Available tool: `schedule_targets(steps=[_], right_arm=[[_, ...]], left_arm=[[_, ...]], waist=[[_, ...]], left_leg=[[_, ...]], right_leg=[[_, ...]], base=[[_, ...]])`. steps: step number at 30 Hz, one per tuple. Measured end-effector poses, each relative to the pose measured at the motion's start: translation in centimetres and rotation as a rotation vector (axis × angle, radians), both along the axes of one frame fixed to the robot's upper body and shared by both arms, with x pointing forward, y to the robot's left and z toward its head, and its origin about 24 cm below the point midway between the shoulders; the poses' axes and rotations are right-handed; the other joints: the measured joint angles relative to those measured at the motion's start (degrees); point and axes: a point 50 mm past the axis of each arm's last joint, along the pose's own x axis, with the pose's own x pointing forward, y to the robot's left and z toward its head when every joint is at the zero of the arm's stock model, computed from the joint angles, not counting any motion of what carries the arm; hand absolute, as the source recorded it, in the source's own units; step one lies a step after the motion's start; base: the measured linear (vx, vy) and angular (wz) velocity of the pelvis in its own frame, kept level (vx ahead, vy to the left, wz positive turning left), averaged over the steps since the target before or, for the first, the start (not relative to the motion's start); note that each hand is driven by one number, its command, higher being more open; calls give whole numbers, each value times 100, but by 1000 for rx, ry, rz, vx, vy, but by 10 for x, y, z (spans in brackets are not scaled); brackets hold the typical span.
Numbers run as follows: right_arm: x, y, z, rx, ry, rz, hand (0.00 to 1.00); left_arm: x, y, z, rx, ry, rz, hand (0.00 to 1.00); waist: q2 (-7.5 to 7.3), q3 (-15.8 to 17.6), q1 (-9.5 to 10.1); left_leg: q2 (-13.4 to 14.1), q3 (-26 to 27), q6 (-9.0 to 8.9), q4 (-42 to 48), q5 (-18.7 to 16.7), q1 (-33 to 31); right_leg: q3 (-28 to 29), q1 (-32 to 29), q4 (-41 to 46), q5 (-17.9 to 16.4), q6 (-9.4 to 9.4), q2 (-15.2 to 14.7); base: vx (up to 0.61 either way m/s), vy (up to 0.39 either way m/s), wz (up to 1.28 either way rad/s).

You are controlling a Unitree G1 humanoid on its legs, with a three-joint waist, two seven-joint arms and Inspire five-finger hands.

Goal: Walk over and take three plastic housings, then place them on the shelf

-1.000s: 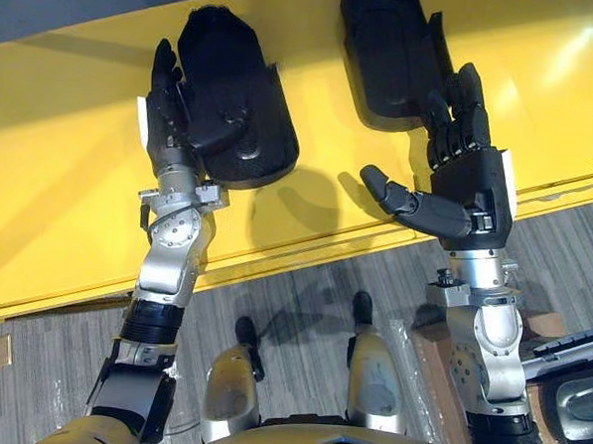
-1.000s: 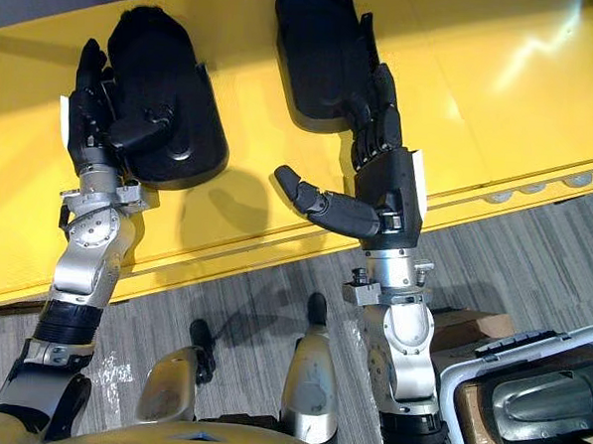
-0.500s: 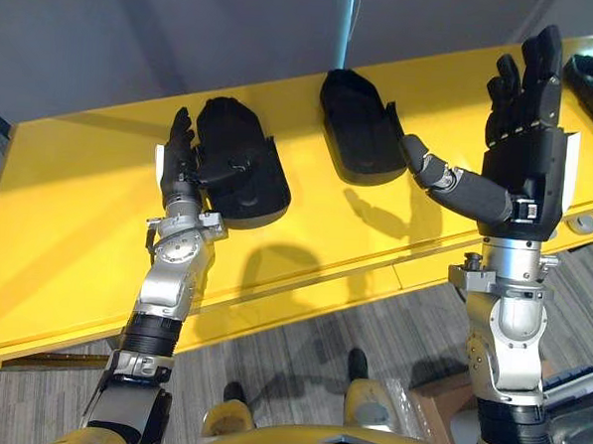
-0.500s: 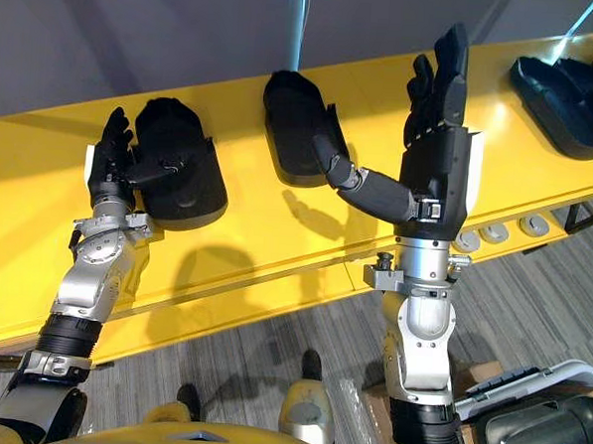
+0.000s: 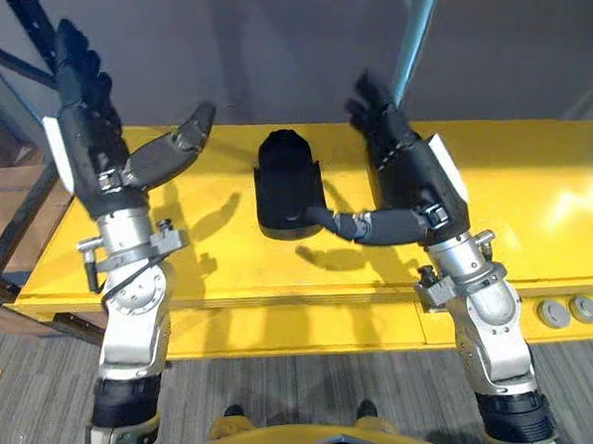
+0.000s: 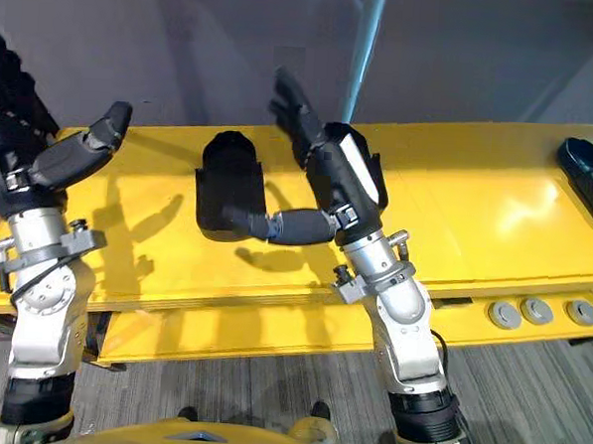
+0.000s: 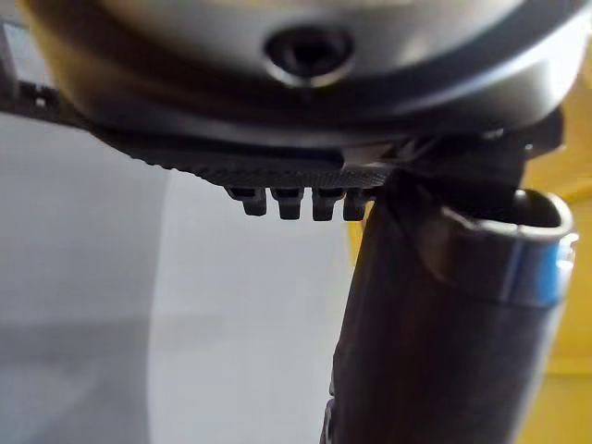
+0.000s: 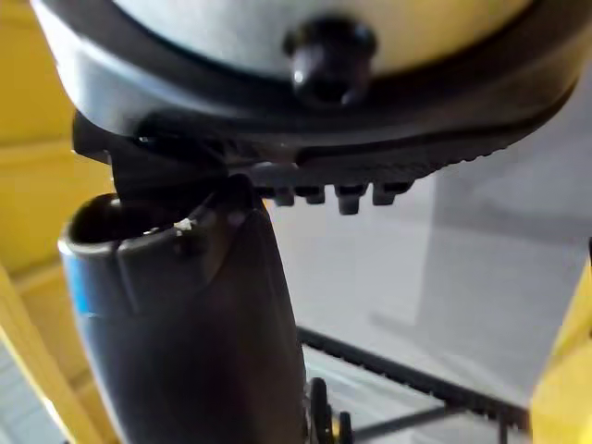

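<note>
Plastic housing (image 5: pixel 288 187) lies flat on the yellow shelf (image 5: pixel 537 185), between your left robot hand (image 5: pixel 86 151) and right robot hand (image 5: pixel 414 170), both spread open and empty. It looks light, rigid and smooth; grip it across its long sides.

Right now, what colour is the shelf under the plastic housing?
The shelf is bright yellow, clearest in the left eye view.

I count three plastic housings (image 6: pixel 227 187) on the one yellow shelf (image 6: pixel 476 221) — one on its left half, one partly hidden behind the right hand, another housing (image 6: pixel 590 170) at its right end. Three grey round discs (image 6: pixel 537 310) sit along the shelf's front edge, toward that right end.
</note>
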Motion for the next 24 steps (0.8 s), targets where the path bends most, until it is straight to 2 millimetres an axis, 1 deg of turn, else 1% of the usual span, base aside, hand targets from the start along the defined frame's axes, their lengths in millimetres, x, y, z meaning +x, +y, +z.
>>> schedule_targets(steps=[2,3,4,6,10,13,16,19,22,24], right_arm=[[-5,-1,-10,4,64,47,100],[-9,-2,-21,-16,122,69,100],[-12,-2,-26,-23,147,79,100],[-21,-5,-41,-42,235,97,100],[-40,-8,-68,-41,407,156,100],[-51,-10,-79,-30,503,225,100],[-64,-5,-90,-37,601,340,100],[-75,9,-100,-75,668,469,100],[-79,20,-106,-78,698,539,100],[-78,23,-110,-82,709,558,100]], left_arm=[[-6,6,-7,-21,22,-11,100],[-10,8,-12,-41,39,-35,100],[-11,8,-13,-41,47,-41,100],[-20,9,-15,-37,58,-54,100],[-34,14,-17,-69,35,-47,100],[-36,14,-19,-121,15,-55,100],[-41,16,-24,-147,24,-56,100],[-42,16,-25,-171,22,-55,100],[-42,12,-24,-167,-3,-76,100],[-42,9,-23,-164,-12,-92,100]], waist=[[-55,-43,7],[-106,-75,13],[-124,-86,9],[-181,-121,-3],[-192,-128,-10],[-194,-128,-10],[-193,-128,-20],[-190,-125,-1],[-191,-126,32],[-190,-126,55]], left_leg=[[-3,-10,-2,-79,44,4],[-4,-13,-3,-89,44,2],[-4,-13,-3,-97,43,2],[-5,-1,-10,-151,50,2],[-1,50,-14,-172,50,-6],[0,54,-20,-174,45,-8],[14,65,-25,-167,34,-7],[32,61,-27,-165,33,-7],[31,53,-26,-169,33,-7],[31,47,-25,-170,35,-8]], right_leg=[[-18,-10,-15,0,-1,4],[-24,-12,-17,-2,-4,4],[-26,-14,-17,-4,-6,4],[-21,-45,-29,-6,-10,9],[13,-96,-32,-8,-12,16],[15,-102,-32,-10,-14,19],[25,-108,-29,-26,-34,35],[25,-109,-23,-42,-56,52],[19,-109,-19,-43,-57,52],[14,-108,-19,-43,-57,52]], base=[[-4,-2,8],[0,0,0],[0,0,0],[0,0,0],[22,2,-5],[0,0,0],[0,0,0],[0,0,0],[0,0,0],[0,0,0]])
